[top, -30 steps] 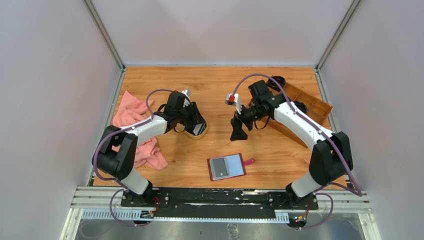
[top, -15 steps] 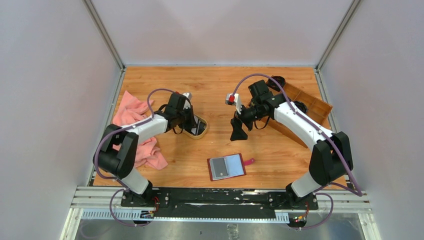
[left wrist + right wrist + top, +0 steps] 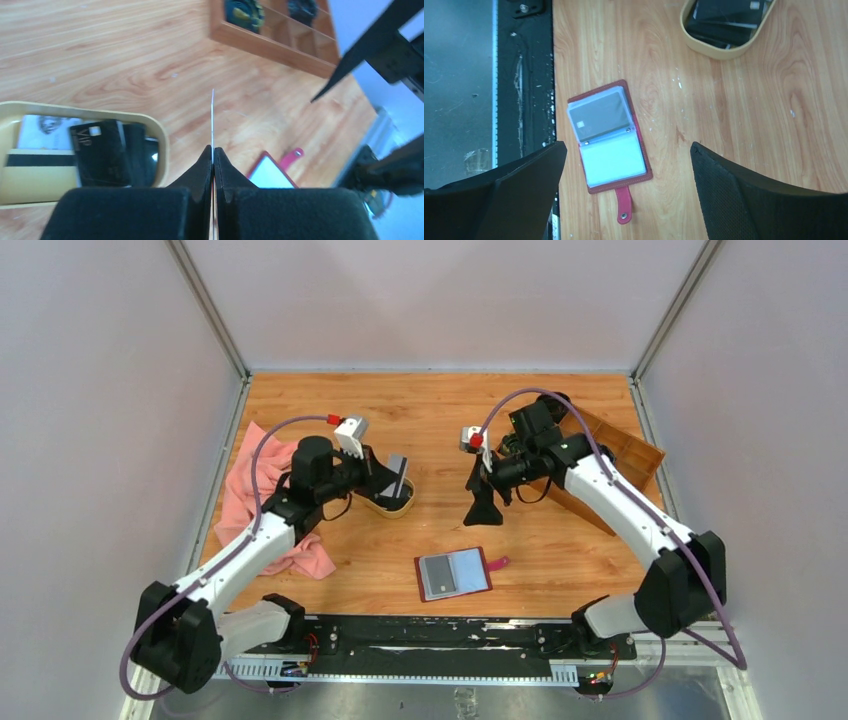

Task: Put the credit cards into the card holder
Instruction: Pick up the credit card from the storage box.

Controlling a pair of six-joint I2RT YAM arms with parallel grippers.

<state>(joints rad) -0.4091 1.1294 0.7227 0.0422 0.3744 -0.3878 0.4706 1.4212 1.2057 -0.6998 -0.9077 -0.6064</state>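
Note:
My left gripper [image 3: 385,476] is shut on a thin pale credit card [image 3: 397,473], seen edge-on in the left wrist view [image 3: 212,117], held above the oval tan dish [image 3: 403,506]. The dish [image 3: 161,145] holds more cards: a black one [image 3: 100,150] and a white one [image 3: 42,125]. The dark red card holder [image 3: 454,573] lies open near the table's front, a grey card in its left pocket [image 3: 599,116]. My right gripper [image 3: 484,502] hangs open above the table, right of the dish and behind the card holder [image 3: 610,139].
A pink cloth [image 3: 252,480] lies at the left under my left arm. A brown wooden compartment tray [image 3: 612,452] stands at the back right; it also shows in the left wrist view [image 3: 272,37]. The black base rail [image 3: 521,70] runs along the near edge.
My left gripper has risen out of the dish with a pale card pinched in it, and its arm has swung back. My right gripper rose slightly and stayed open.

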